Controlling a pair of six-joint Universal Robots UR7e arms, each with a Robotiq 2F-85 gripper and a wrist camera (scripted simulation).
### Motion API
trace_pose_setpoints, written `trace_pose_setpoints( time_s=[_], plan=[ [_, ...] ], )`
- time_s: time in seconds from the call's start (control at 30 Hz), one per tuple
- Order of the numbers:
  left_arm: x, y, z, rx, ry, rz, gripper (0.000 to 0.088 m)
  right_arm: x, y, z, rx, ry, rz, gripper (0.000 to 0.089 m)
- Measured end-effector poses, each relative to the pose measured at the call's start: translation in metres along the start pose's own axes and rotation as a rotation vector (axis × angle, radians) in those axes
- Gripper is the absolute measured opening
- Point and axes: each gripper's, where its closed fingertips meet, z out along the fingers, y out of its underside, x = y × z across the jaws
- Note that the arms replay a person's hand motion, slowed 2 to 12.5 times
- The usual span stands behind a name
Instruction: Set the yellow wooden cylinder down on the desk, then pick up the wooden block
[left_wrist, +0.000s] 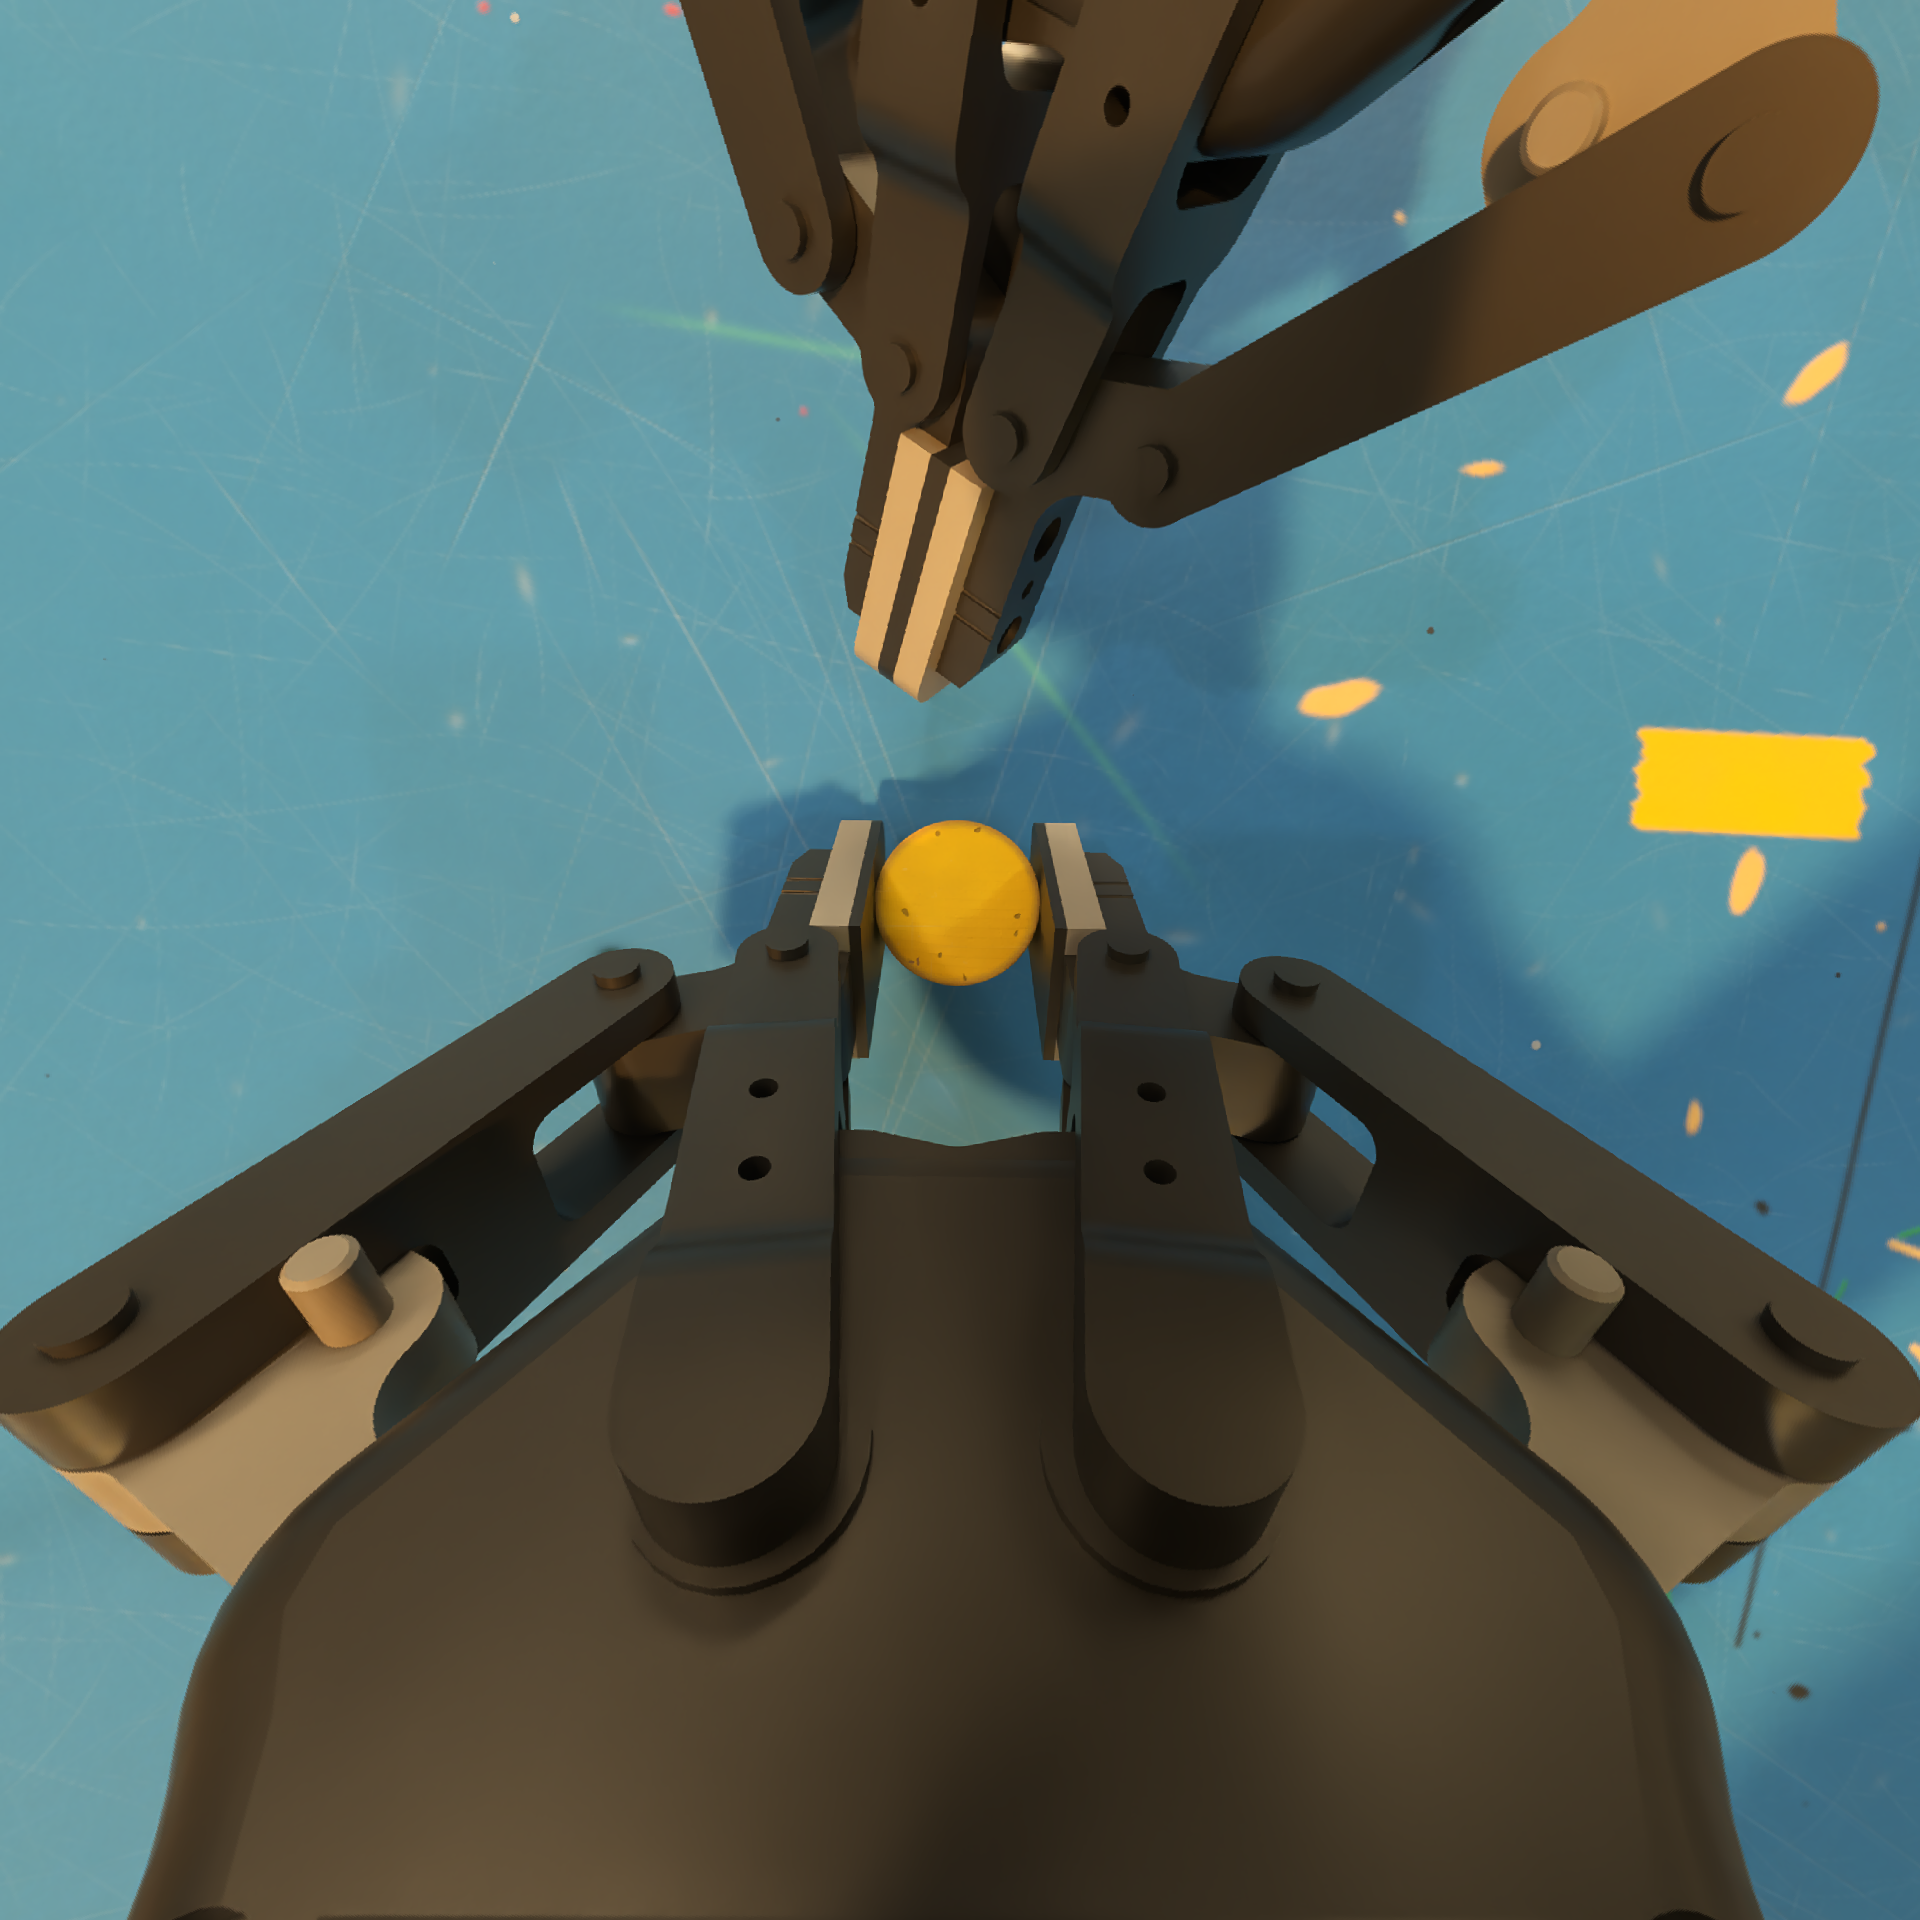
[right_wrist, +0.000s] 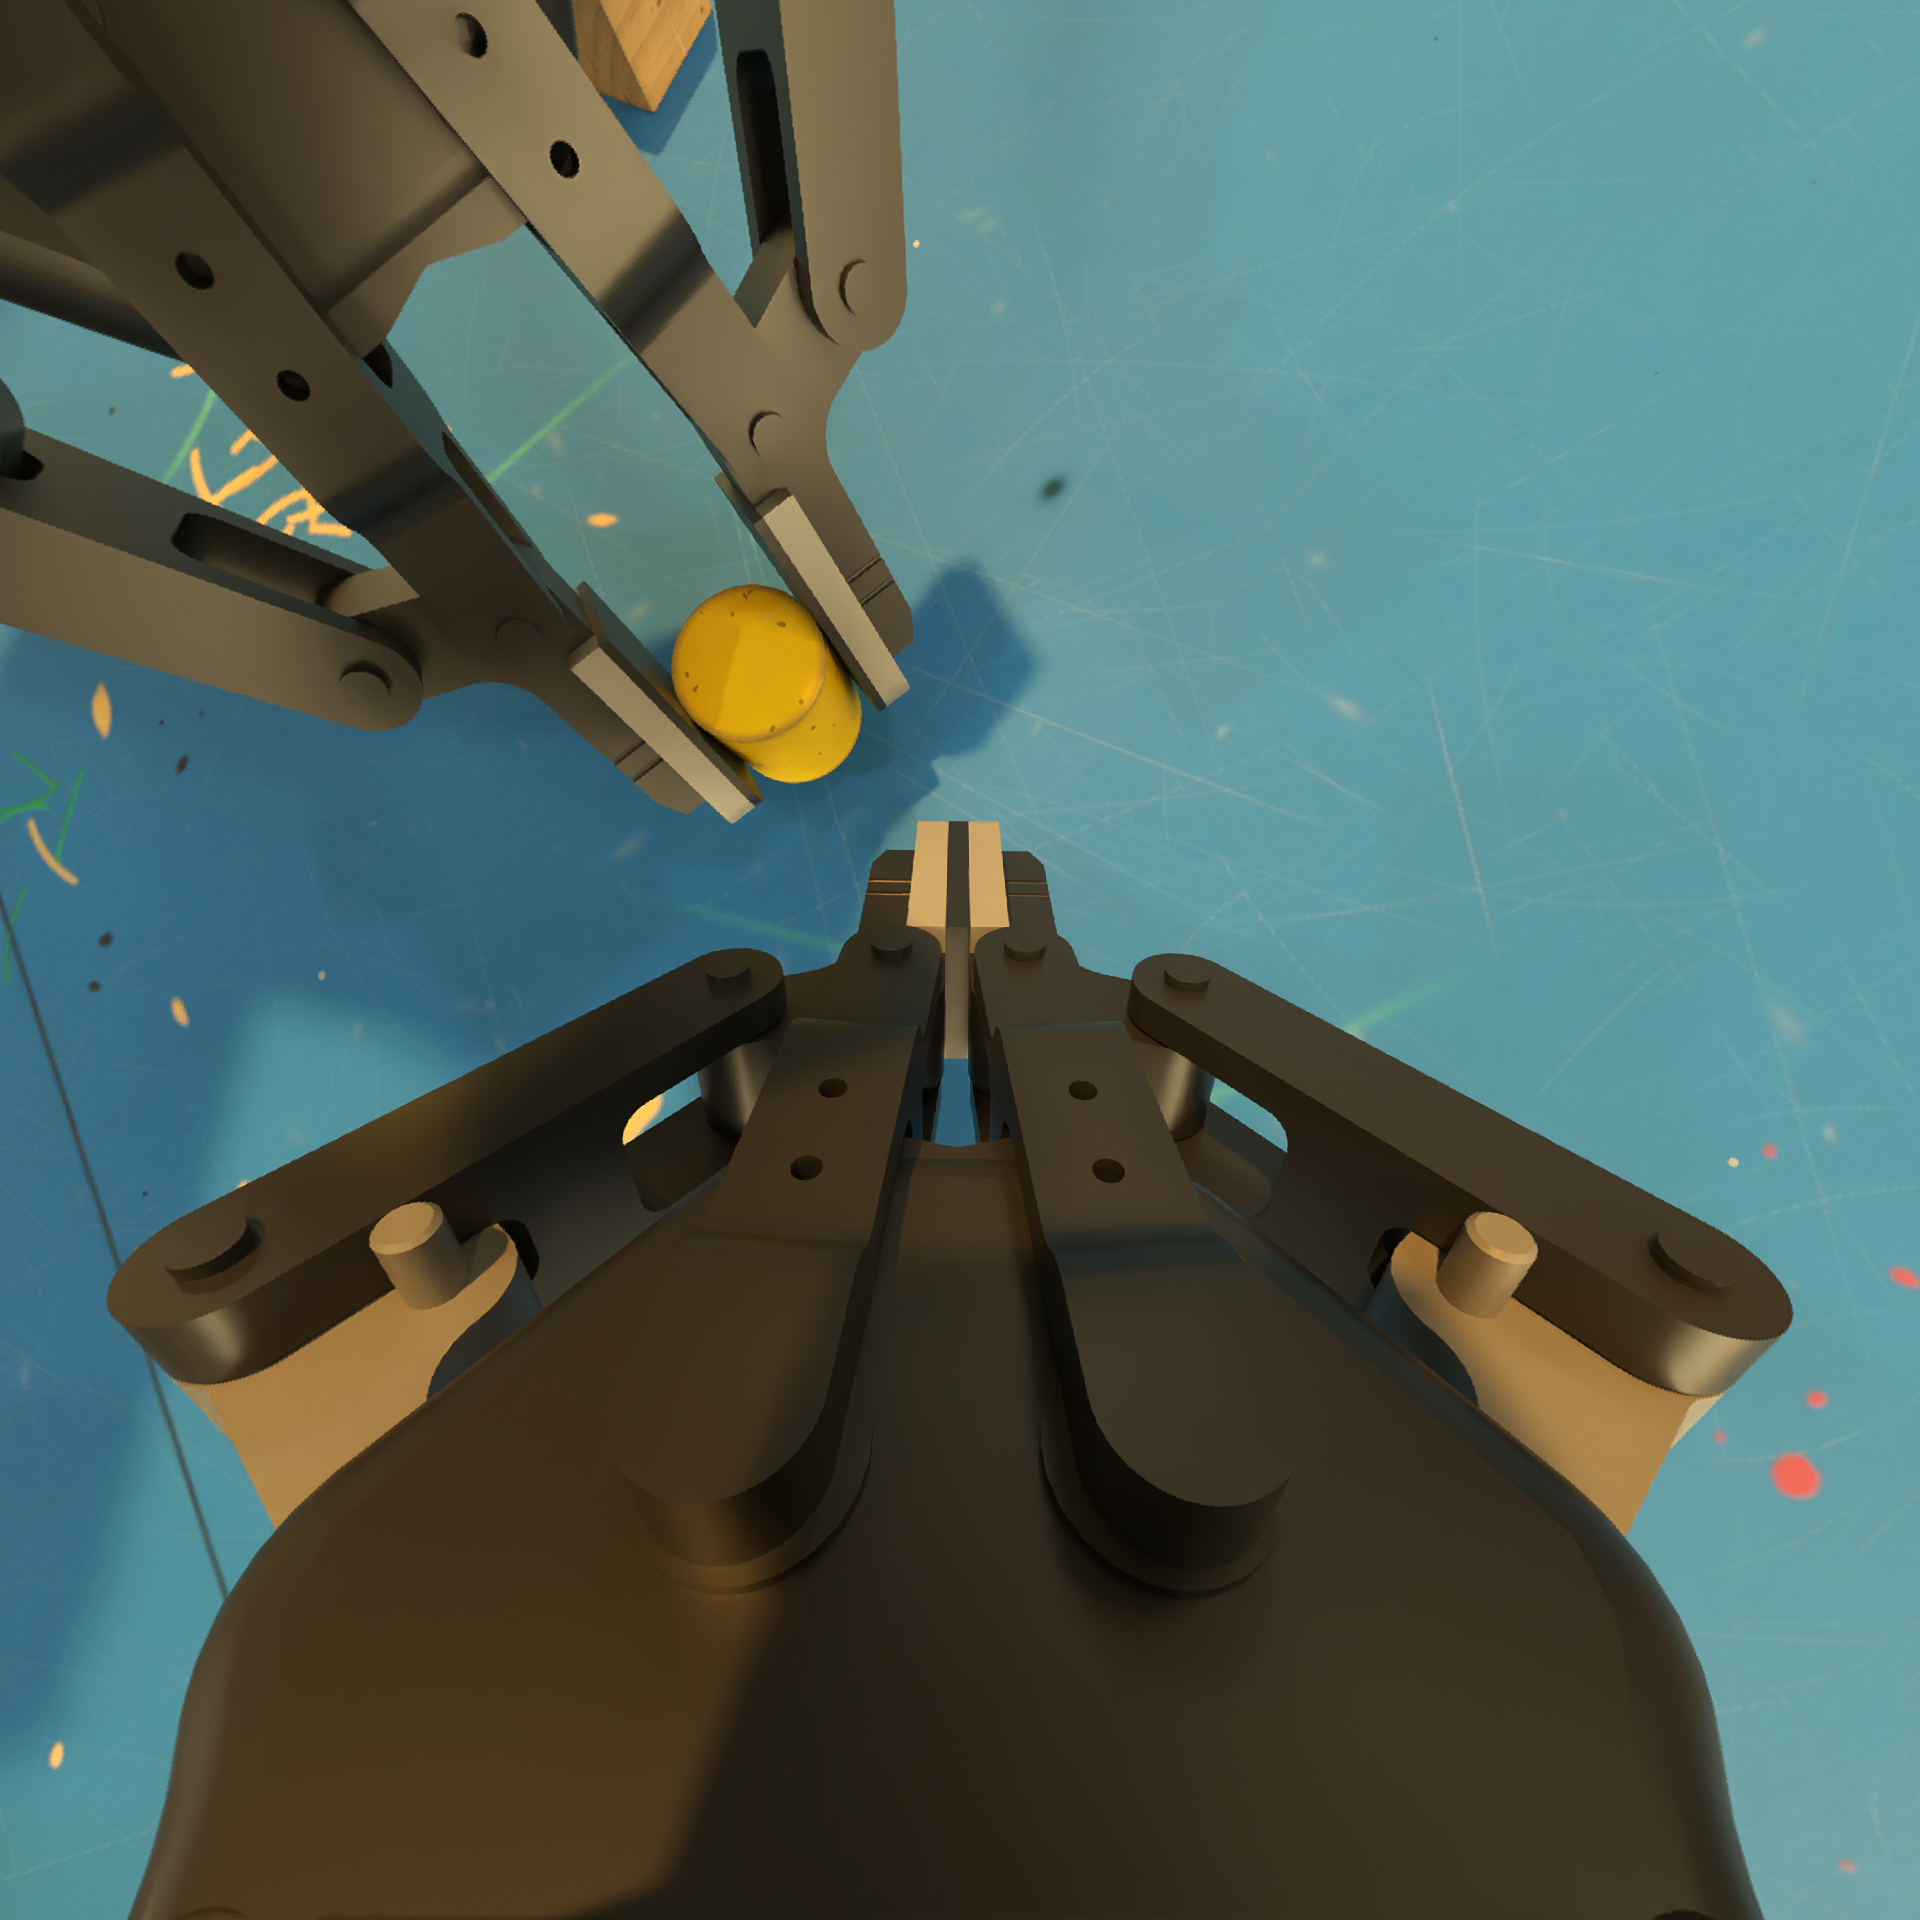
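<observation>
Left end effector (left_wrist: 957, 904) pinching the yellow wooden cylinder (left_wrist: 957, 902) across its round side, one pad on each flank, cylinder axis pointing down toward the desk (left_wrist: 312, 520); flat top end faces the wrist camera. In the right wrist view the cylinder (right_wrist: 769, 681) shows its lower part jutting below the pads, looks close to the desk, but contact cannot be told. Right end effector (right_wrist: 957, 873) has its fingers pressed together, holding nothing, and hangs just beside the left one, tip aimed toward the cylinder. Wooden block (right_wrist: 639, 47) only partly seen at the top edge of the right wrist view, behind the left end effector's linkage; no desk edge or corner is in view, so its place on the desk cannot be pinned down. Yellow tape patch (left_wrist: 1751, 784) on the blue surface off to the side, plus paint flecks and scratches. Judgement: set-down step not yet finished. Risks: releasing while the cylinder is off the desk could make it topple and roll away; the two end effectors are near enough that a sideways move could knock them together or bump the cylinder; the block sits behind the left arm's linkage, so reaching it may clip that linkage.
</observation>
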Motion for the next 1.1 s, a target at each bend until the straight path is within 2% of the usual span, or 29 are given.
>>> trace_pose_setpoints(
  time_s=[0.5,1.1],
  plan=[
    [-0.007,-0.002,-0.005,-0.007,0.008,0.063,0.025,0.0,0.0,0.0,-0.005,-0.007,-0.012,0.0],
    [-0.015,-0.006,-0.008,-0.044,0.04,0.189,0.025,0.001,0.001,-0.001,-0.009,-0.009,-0.017,0.0]
  ],
)
